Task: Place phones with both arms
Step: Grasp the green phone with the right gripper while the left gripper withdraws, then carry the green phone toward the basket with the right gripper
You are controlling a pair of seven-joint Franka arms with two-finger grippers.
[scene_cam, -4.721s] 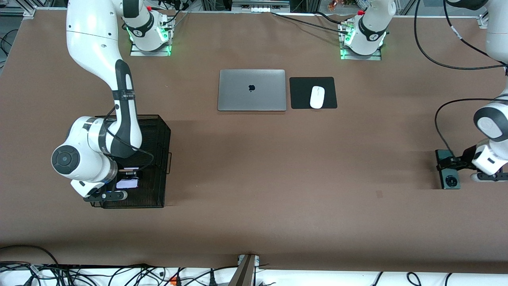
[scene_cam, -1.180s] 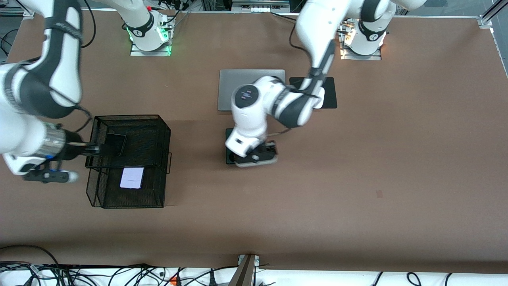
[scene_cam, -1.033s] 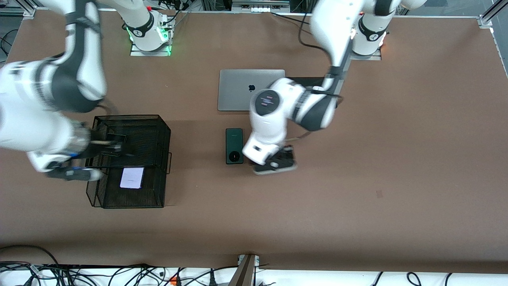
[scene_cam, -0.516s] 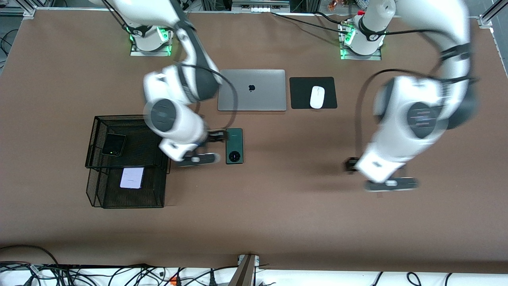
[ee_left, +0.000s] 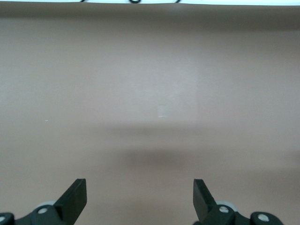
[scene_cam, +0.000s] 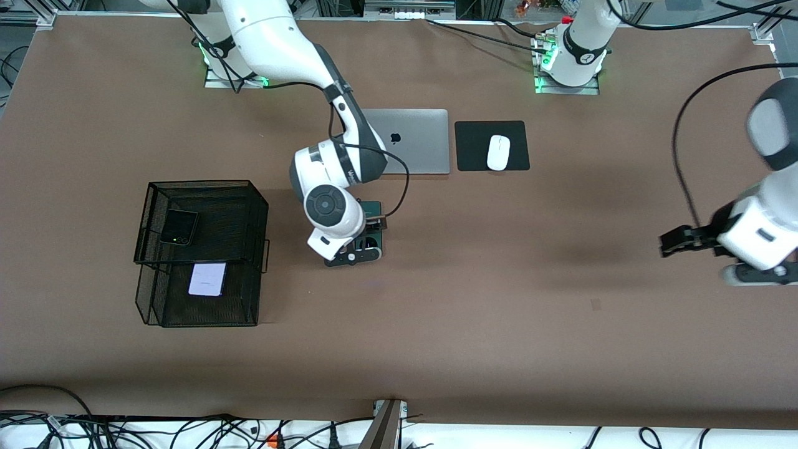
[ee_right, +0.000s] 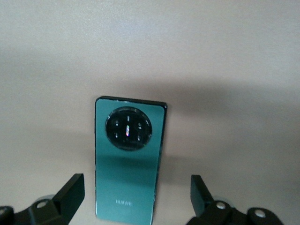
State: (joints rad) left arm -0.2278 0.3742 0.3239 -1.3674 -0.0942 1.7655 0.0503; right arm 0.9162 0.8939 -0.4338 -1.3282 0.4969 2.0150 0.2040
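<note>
Right wrist view: my right end effector (ee_right: 136, 197) hangs spread wide over the dark green phone (ee_right: 127, 161), flat on the brown worktop (scene_cam: 474, 324) near the silver laptop (scene_cam: 414, 140). My left end effector (ee_left: 140, 199), also wide, hovers over bare worktop. The black phone (scene_cam: 179, 226) and lilac phone (scene_cam: 207, 279) lie in the wire basket (scene_cam: 255, 206).

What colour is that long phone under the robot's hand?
Dark teal green phone with a black round camera ring, clearest in the right wrist view.
</note>
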